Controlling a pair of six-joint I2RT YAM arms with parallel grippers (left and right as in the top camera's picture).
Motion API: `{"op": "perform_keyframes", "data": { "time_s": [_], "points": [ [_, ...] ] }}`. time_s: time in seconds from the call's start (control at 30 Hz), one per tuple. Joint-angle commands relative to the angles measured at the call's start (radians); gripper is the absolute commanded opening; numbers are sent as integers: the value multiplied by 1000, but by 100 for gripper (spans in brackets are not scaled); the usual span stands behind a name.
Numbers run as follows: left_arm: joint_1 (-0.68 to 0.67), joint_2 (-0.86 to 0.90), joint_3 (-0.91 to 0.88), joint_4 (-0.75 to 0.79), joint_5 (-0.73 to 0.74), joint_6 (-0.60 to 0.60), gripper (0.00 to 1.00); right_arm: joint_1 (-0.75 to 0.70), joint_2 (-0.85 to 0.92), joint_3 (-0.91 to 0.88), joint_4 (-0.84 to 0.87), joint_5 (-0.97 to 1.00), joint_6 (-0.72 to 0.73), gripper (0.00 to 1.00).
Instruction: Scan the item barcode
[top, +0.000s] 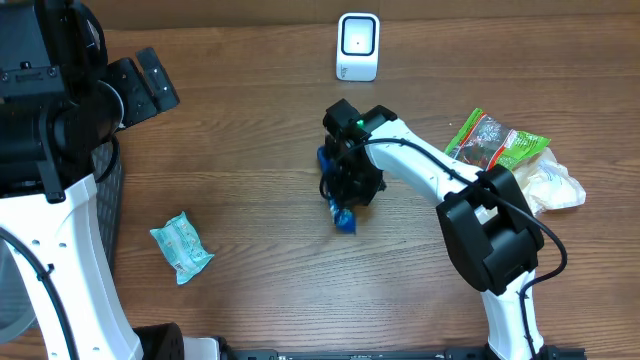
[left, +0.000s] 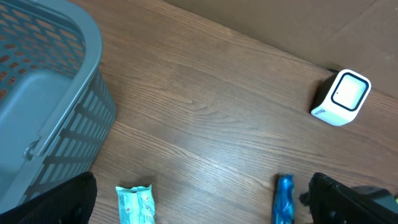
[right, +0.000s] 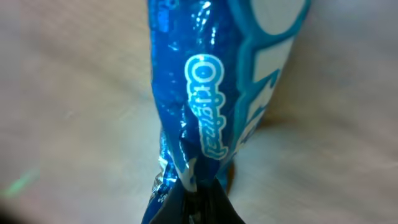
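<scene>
Blue glossy plastic packet (right: 199, 93) was pinched in your closed right gripper (right: 198, 199); you needed to lift and face it toward the white box-shaped scanner (top: 358, 46).

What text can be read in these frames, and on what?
"Original": on the blue wrapper, right wrist view. The larger white lettering beside it is cut off and unreadable.
Print on the green packet: too small to read.
Print on the teal packet: too small to read.
On the white scanner: no text visible.
</scene>
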Motion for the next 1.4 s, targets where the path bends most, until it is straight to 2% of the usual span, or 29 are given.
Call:
{"op": "perform_keyframes", "data": {
  "time_s": [0.0,0.13,0.33,0.5,0.93,1.13,1.37],
  "points": [
    [2,5,3,4,-5,-14,100,-47,-20,59,-27,-420,-154,4],
    [2,5,3,4,-5,-14,100,-145,-24,65,-75,-782,-333,4],
    [2,5,3,4,-5,-14,100,-235,-24,68,-250,-1081,-633,4],
    [2,5,3,4,-5,-14,100,-256,-26,103,-361,-1224,-758,4],
    [2,5,3,4,-5,-14,100,-262,-82,377,-477,-1225,-760,4],
    [2,5,3,4,-5,-14,100,-262,-86,410,-480,-1211,-761,4],
    [2,5,3,4,-5,-14,100,-261,-86,410,-414,-1003,-758,4]
  ]
}}
